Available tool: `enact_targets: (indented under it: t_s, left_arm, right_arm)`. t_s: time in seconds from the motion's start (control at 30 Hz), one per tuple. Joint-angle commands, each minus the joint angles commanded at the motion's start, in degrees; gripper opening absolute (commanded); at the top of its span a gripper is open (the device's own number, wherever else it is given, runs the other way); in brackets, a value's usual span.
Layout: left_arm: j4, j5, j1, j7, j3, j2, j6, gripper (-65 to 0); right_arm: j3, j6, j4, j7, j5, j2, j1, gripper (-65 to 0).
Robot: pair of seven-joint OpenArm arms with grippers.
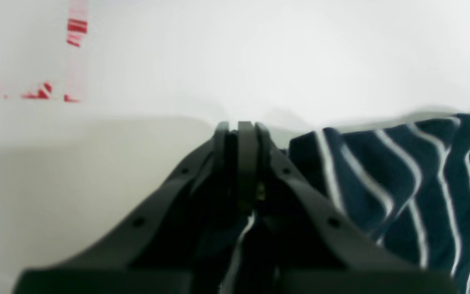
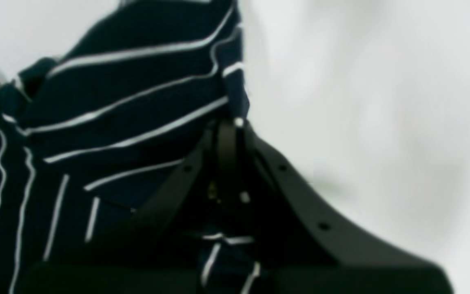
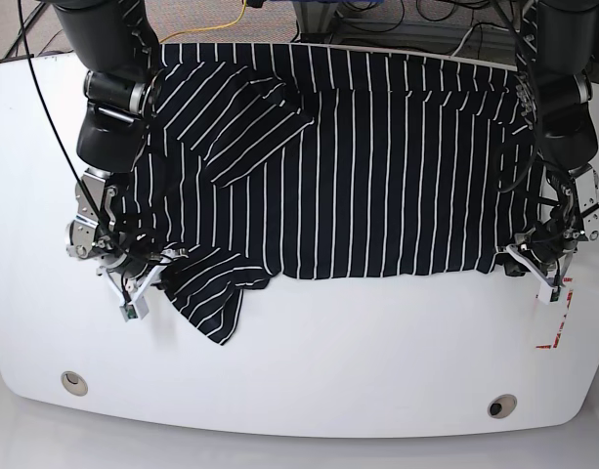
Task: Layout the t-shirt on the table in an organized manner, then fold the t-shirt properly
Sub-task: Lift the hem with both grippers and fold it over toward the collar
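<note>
Black plastic jaws of the left gripper (image 1: 241, 128) were pressed together with striped cloth caught between them, the rest of the t-shirt (image 1: 406, 179) bunching away to one side in the left wrist view. In the base view that gripper (image 3: 535, 264) sat low at the shirt's lower corner, on the picture's right, just beside the red mark (image 3: 557, 318), its arm reaching down from the far edge of the table (image 3: 377, 362). The right gripper (image 2: 229, 126) was likewise closed on a fold of the striped fabric, which rose in a peak past its tips. From the base it (image 3: 143, 281) lay at the opposite lower corner, near a sleeve that trailed toward the front. The t-shirt (image 3: 358, 166) lay spread across the far half of the white tabletop, one sleeve folded over its body, with two round metal holes (image 3: 73, 382) well apart near the front edge.
</note>
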Motion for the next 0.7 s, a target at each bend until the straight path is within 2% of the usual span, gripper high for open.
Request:
enact_targets:
  t_s: [0.2,0.5,0.7]
  left_arm:
    - [3.8,-0.1,-1.5,4.0,-0.1,0.0,-0.2,-64.9]
    - [12.6,-0.1,-1.4,11.3,-2.7,0.4,-0.3,-64.9]
    - [16.8,-0.7,-1.2,16.2,-5.1,0.4,-0.9,-64.9]
  right_arm:
    - [0.0,0.00,10.6,-6.3,0.1,-0.2,-2.3,-65.0]
    - [0.1,0.00,20.7,-13.9,0.1,-1.3,-4.6,-65.0]
    - [0.2,0.00,26.5,-15.2,0.1,-2.5,-7.0,-65.0]
